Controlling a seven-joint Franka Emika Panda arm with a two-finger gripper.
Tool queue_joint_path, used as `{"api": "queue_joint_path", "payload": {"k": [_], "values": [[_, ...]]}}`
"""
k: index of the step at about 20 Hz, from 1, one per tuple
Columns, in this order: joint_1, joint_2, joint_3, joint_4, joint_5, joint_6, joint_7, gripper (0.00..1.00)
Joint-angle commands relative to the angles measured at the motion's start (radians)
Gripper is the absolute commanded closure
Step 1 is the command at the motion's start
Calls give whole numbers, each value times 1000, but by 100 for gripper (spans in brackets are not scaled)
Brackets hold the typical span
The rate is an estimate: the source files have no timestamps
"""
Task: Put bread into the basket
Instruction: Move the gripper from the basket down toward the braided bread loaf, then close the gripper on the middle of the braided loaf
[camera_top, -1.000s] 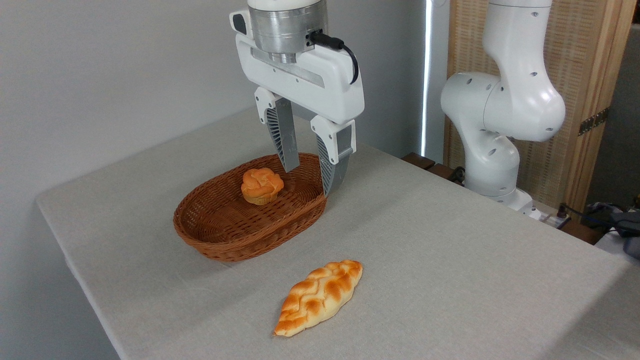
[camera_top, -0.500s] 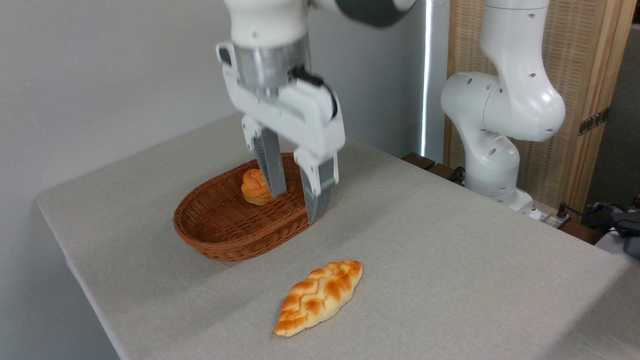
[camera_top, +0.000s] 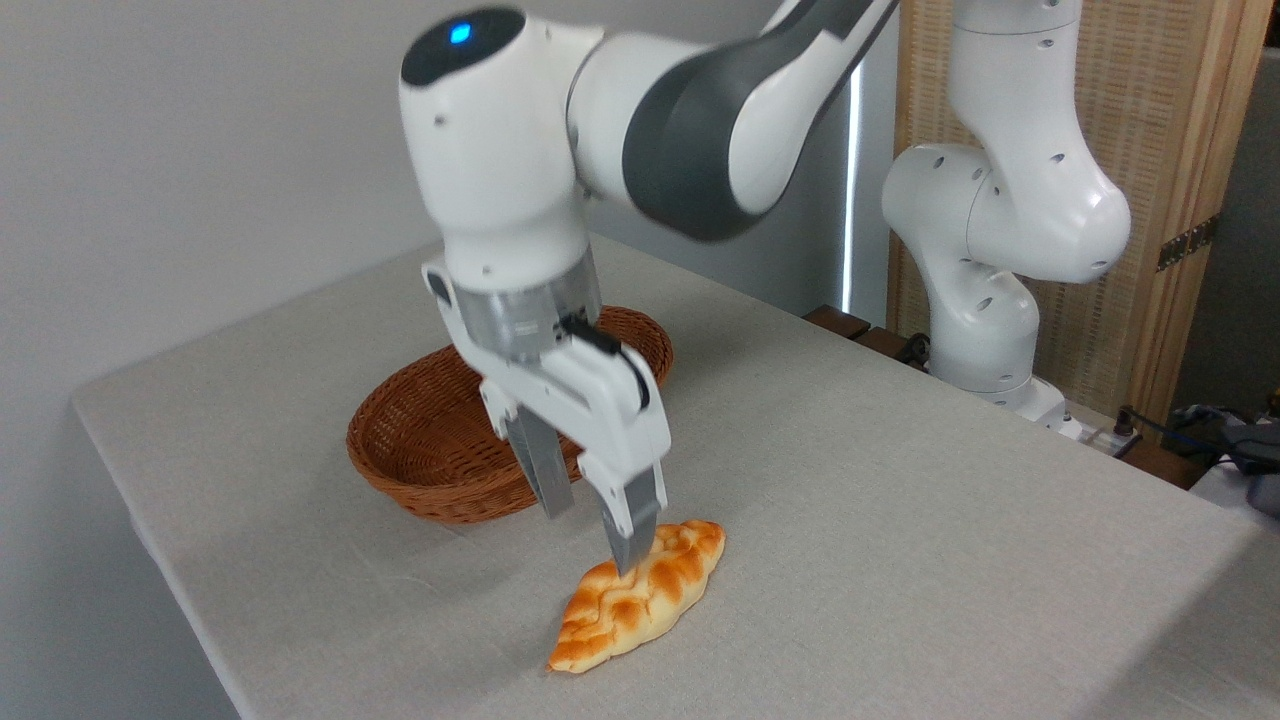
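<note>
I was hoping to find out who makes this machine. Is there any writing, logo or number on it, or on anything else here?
None can be read.
Arm: only a blue light on top, no lettering or logo.
Gripper: plain white housing, no label showing.
Bread, basket, table: no text or signs.

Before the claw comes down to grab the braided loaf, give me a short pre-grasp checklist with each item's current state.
1. Claw open: ok, fingers apart.
2. Claw empty: ok.
3. Claw centred over the bread: not ok; it looks offset toward the basket-side edge.
4. Bread lying free on the table: ok.
5. Basket has room: ok; the part of its interior in view is empty.
6. Fingers clear of the basket: ok.
</note>
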Motion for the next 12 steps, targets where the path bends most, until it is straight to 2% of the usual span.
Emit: {"api": "queue_joint_path", "payload": {"k": [1,10,12], "values": [[5,32,11,1,19,41,25,0],[9,86,13,-2,22,59,25,0],[9,95,14,-5,54,69,23,0]]}}
